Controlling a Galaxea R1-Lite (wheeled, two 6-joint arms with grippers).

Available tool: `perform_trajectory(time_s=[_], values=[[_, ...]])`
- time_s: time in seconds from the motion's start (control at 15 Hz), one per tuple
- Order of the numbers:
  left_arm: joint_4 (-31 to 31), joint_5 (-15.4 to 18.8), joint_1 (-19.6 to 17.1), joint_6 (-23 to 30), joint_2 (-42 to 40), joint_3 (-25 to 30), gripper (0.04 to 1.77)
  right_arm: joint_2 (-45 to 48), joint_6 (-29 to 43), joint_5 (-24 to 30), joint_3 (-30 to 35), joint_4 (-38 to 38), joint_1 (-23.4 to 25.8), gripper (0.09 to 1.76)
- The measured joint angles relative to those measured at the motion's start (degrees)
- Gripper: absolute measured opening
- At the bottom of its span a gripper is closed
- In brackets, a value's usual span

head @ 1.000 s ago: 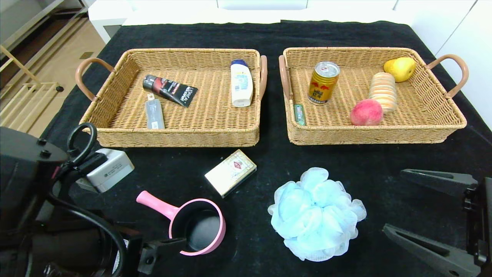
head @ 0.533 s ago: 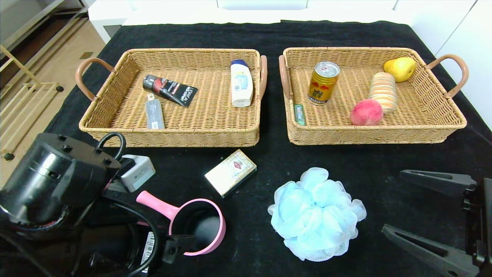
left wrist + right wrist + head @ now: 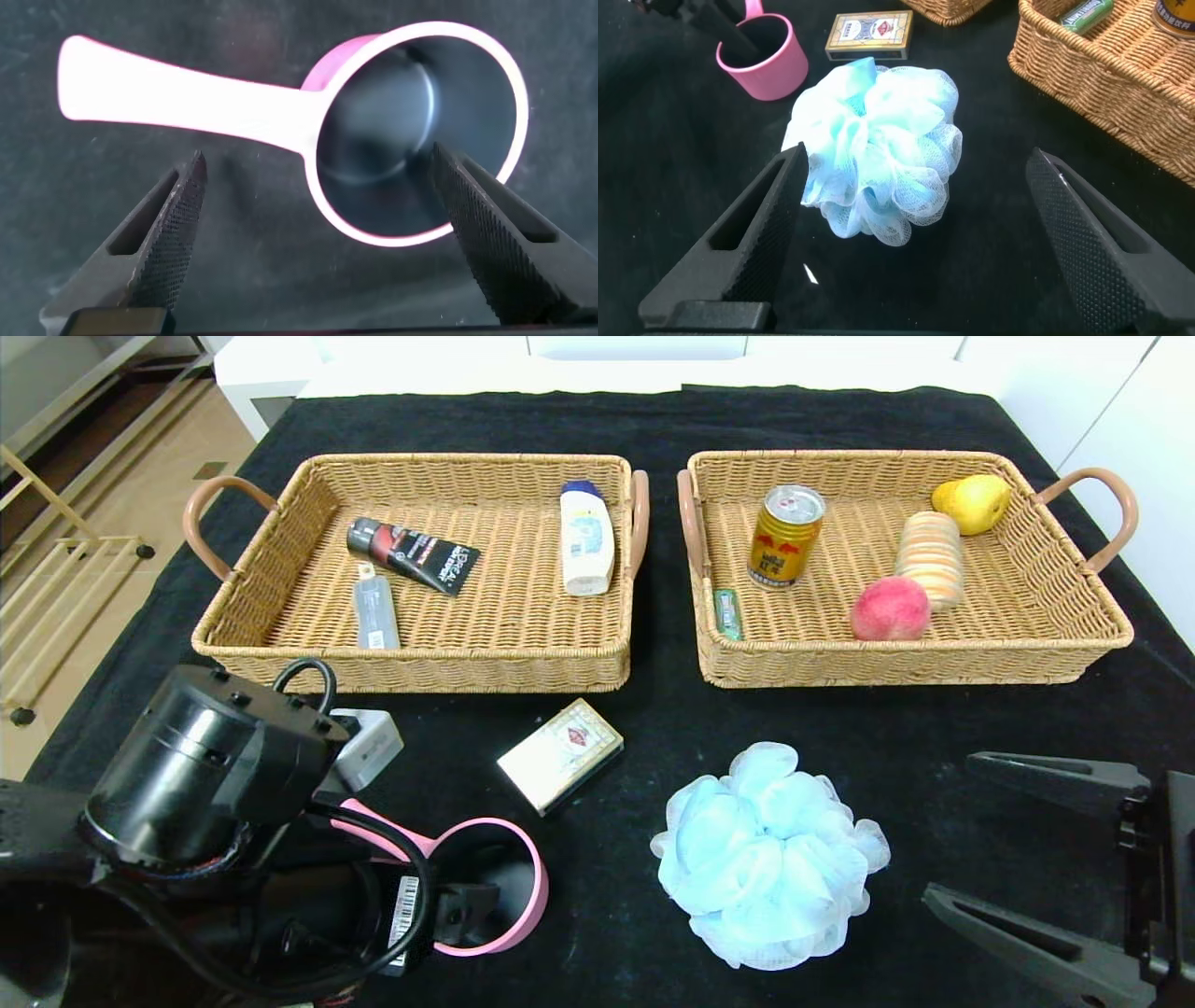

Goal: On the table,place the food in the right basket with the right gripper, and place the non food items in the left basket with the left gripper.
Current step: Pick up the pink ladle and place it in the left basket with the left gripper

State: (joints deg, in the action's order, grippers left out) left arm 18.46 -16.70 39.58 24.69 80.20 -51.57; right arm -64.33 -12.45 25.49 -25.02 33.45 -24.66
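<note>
On the black table (image 3: 653, 728) the pink saucepan (image 3: 534, 887) lies front left, its handle partly hidden under my left arm (image 3: 205, 765). My left gripper (image 3: 318, 187) hangs open just above it, one finger over the dark bowl (image 3: 411, 140), the other beside the handle. Mid-front sit the cream card box (image 3: 560, 754) and the pale-blue pouf (image 3: 767, 857). My right gripper (image 3: 1036, 840) stands open at the front right, the pouf (image 3: 878, 149) just ahead of it, untouched. The right basket (image 3: 1027, 658) holds the peach (image 3: 890, 609), gold can (image 3: 786, 536) and striped roll (image 3: 930, 560).
The left basket (image 3: 420, 667) holds a black tube (image 3: 413, 554), a white bottle (image 3: 586, 538) and a small clear bottle (image 3: 375, 609). A yellow pear (image 3: 973, 502) and a green packet (image 3: 726, 613) also lie in the right basket. The floor drops off beyond the table's left edge.
My left arm has lowered a little over the saucepan, now partly covering its handle. The right gripper has barely shifted. Nothing on the table has moved.
</note>
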Motion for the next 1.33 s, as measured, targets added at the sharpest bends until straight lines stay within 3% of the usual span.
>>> perform_trajectory(time_s=[0.93, 1.0, 1.13, 1.33], values=[[-0.29, -0.16, -0.11, -0.10, 1.83, 1.46, 1.72, -0.33, -0.20, 0.00, -0.17, 0.06, 0.46, 1.71], [-0.29, -0.11, -0.12, -0.07, 1.85, 1.46, 1.64, -0.37, -0.20, 0.02, -0.09, 0.00, 0.39, 1.71], [-0.29, -0.09, -0.12, -0.07, 1.96, 1.49, 1.30, -0.55, -0.20, 0.02, -0.06, 0.06, 0.35, 1.71], [-0.29, -0.05, -0.11, -0.05, 2.34, 1.55, 0.91, -0.77, -0.22, 0.00, -0.04, 0.04, 0.33, 1.71]])
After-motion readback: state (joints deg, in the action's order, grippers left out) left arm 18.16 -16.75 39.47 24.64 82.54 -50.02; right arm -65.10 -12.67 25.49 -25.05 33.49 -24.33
